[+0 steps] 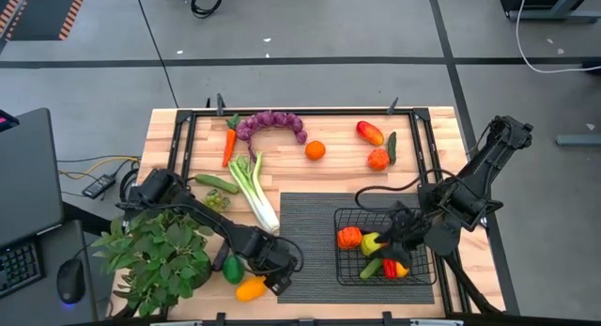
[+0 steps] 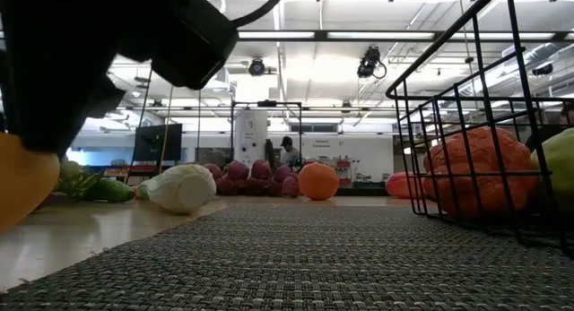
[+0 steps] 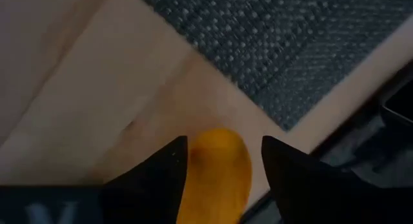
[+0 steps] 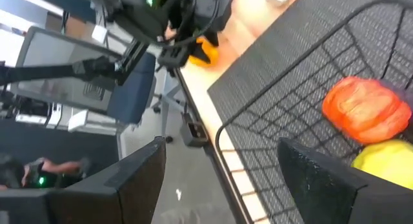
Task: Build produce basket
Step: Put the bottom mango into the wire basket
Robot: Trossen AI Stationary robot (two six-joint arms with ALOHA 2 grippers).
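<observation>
Straddling a smooth yellow pepper (image 3: 216, 175) near the desk's (image 1: 310, 180) front edge, the left gripper (image 3: 222, 169) stands part-open, fingers either side, contact unclear. The right gripper (image 4: 222, 179) hangs open over the wire-mesh basket (image 1: 349, 216) on the ribbed mat (image 1: 305, 223), its produce partly hidden.

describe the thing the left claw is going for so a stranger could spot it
Start at the potted plant at the table's near left corner. Between it and the dark mat, the left claw straddles a yellow pepper. The piece beside it is green.
</observation>
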